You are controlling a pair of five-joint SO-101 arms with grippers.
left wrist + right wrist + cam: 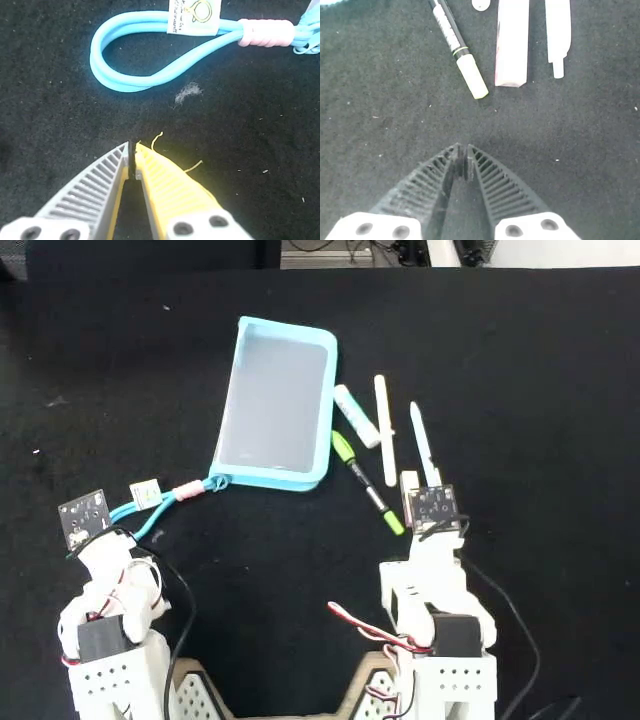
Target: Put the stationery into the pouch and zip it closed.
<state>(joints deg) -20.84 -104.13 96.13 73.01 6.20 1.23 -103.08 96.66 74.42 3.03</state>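
The light blue pouch lies flat at the table's centre; its blue strap trails toward the left arm. To the pouch's right lie a green-and-black pen, a white-and-teal marker, a white stick and a white pen. My left gripper is shut and empty, a short way from the strap loop with its tag and pink bead. My right gripper is shut and empty, just short of the green pen's cap, a pale block and the white pen.
The black cloth covers the whole table, with open room on the far left and far right. Both arm bases stand at the near edge. A bit of lint lies near the strap.
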